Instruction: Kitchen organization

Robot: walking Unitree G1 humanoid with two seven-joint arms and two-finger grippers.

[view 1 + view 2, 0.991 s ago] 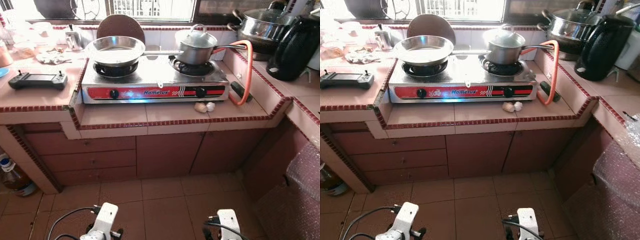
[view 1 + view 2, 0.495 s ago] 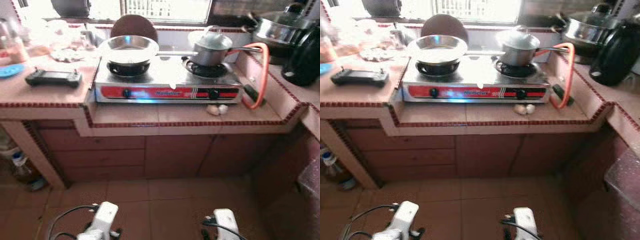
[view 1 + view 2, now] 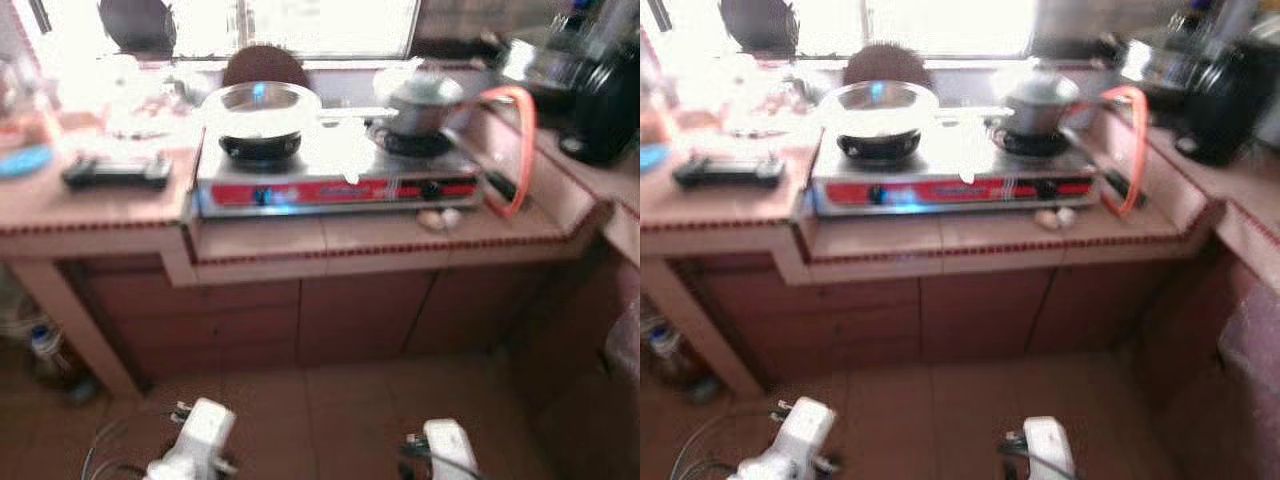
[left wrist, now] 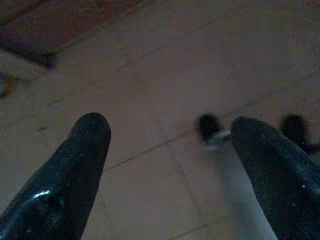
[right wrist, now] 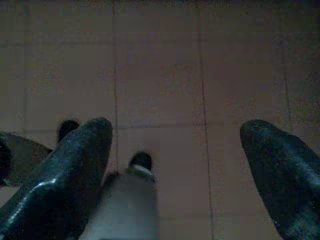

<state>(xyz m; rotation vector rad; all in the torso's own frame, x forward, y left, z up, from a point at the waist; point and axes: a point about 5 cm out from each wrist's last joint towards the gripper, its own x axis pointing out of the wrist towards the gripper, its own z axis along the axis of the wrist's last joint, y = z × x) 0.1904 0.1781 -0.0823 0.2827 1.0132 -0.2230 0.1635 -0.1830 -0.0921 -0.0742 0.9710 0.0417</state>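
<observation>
Blurry head view: silver two-burner stove with red front (image 3: 335,180) sits centre frame, steel pan (image 3: 260,104) on it. Left gripper (image 4: 170,137) and right gripper (image 5: 175,137) hang spread wide over brown floor tiles (image 5: 160,80).

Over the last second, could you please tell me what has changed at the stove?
Only the camera moved: the view shifted and blurred. The pan, pot and stove stayed put. Both grippers, left and right, hang open over the floor.
</observation>
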